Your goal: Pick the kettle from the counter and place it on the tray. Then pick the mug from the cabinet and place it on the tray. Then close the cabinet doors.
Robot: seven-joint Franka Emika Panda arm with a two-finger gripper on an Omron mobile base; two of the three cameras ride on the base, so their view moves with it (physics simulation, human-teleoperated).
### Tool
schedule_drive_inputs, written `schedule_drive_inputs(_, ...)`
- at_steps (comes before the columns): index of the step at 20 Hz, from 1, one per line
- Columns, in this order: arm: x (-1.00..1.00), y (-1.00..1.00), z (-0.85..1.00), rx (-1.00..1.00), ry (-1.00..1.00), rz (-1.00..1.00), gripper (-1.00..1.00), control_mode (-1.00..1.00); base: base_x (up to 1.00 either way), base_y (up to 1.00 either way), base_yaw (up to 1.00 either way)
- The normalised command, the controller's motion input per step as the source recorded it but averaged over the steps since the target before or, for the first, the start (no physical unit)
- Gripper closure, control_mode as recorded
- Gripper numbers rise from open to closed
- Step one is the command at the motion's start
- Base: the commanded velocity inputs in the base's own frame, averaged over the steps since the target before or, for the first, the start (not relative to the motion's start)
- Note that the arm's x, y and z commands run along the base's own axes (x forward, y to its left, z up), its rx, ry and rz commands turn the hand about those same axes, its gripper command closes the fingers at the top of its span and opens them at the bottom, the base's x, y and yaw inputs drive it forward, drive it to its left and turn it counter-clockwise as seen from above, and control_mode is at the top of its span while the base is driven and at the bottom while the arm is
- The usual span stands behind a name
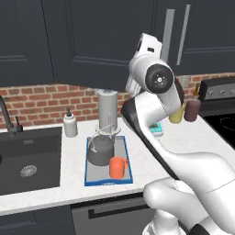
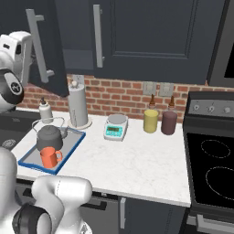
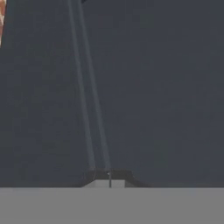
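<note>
With kettle (image 1: 100,150) and mug (image 1: 118,167) already on the tray (image 1: 128,161) at lower centre, we place the empty, fully closed hand (image 3: 109,178) flat against the cabinet door (image 2: 48,43), whose handle (image 2: 38,45) runs vertically at upper right.

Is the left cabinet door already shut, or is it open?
Open. In the right base view the left cabinet door stands swung out from the cabinet front, angled, its bar handle facing sideways, while the door beside it lies flat, closed.
</note>
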Motion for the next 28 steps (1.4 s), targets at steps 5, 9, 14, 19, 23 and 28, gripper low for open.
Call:
schedule_drive_inputs(5, 0.65, 0.0, 0.0, 0.0, 0.08, 0.1, 1.0, -1.0, 0.0, 0.0, 0.0)
schedule_drive_inputs(9, 0.59, 0.0, 0.0, 0.0, 0.09, 0.04, 1.0, -1.0, 0.0, 0.0, 0.0)
schedule_drive_inputs(14, 0.54, 0.0, 0.0, 0.0, 0.04, 0.02, 1.0, -1.0, 0.0, 0.0, 0.0)
schedule_drive_inputs(19, 0.54, 0.0, -0.09, 0.0, 0.0, 0.0, 1.0, -1.0, 0.0, 0.0, 0.0)
schedule_drive_inputs(23, 0.54, 0.0, -0.14, 0.0, 0.0, 0.0, 1.0, -1.0, 0.0, 0.0, 0.0)
schedule_drive_inputs(28, 0.51, 0.0, -0.11, 0.0, 0.0, 0.0, 1.0, -1.0, 0.0, 0.0, 0.0)
